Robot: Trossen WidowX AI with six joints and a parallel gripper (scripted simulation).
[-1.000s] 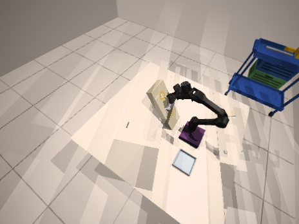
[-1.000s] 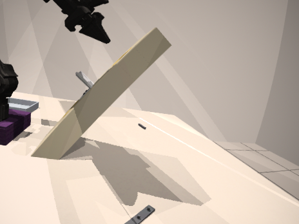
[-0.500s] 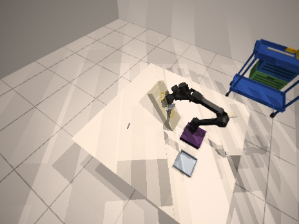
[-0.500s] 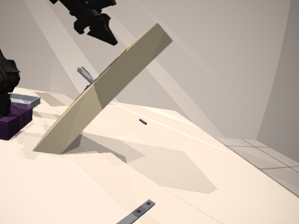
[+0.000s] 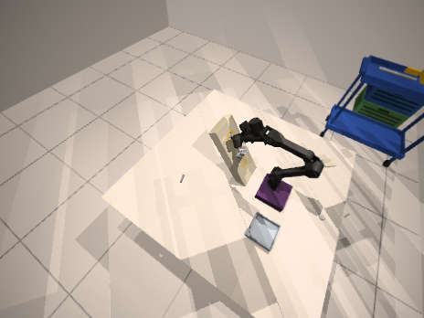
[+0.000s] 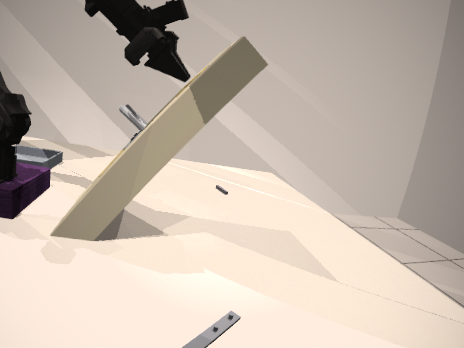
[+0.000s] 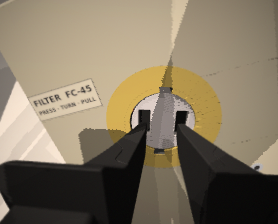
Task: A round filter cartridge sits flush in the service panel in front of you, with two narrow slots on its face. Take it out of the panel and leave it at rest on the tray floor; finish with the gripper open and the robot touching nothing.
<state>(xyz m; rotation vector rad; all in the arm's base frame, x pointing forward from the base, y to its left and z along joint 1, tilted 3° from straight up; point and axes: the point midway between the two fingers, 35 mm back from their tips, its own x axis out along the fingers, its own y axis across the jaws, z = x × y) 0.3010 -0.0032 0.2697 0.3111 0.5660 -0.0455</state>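
The tan service panel (image 5: 241, 175) (image 6: 150, 156) (image 7: 75, 50) leans tilted on the mat. The round white filter cartridge (image 7: 162, 102) sits flush in it inside a yellow ring (image 7: 210, 115), with two dark slots on its face. A label (image 7: 65, 99) beside it reads "FILTER FC-45, PRESS · TURN · PULL". My gripper (image 5: 235, 139) (image 6: 184, 76) (image 7: 161, 129) is at the panel's upper face, its fingers a narrow gap apart. Each fingertip lines up with one slot. I cannot tell whether the tips are inside the slots. The grey tray (image 5: 256, 241) (image 6: 37, 155) lies on the mat near the arm's base.
The arm stands on a purple block (image 5: 279, 197) (image 6: 25, 188). A silver handle (image 5: 241, 153) (image 6: 132, 116) sticks out of the panel lower down. A small dark pin (image 5: 182, 178) (image 6: 222, 190) and a metal strip (image 6: 212, 331) lie on the mat. A blue cart (image 5: 388, 111) stands far right.
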